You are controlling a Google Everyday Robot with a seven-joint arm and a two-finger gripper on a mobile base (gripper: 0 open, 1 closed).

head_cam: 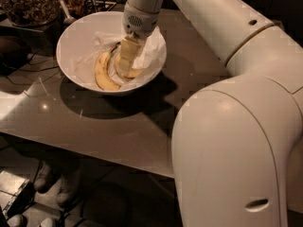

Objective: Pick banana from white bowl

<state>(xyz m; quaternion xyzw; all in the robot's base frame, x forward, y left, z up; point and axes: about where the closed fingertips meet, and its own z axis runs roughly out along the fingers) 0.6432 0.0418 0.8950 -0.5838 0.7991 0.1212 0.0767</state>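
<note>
The white bowl (75,41) stands at the table's far left. In it a curved yellow banana (101,73) with a dark stem lies on crumpled white paper (152,51). A second yellow banana (135,74) lies just right of it, mostly hidden under my gripper. My gripper (127,63) points straight down into the middle of the bowl and sits on or around that second banana, beside the curved one. I cannot tell which of the two is plumper.
A clear container of brown bits (26,4) and dark utensils (64,8) stand behind the bowl at far left. My big white arm (236,126) fills the right side. The glossy table's front edge (94,148) runs diagonally; floor clutter lies below.
</note>
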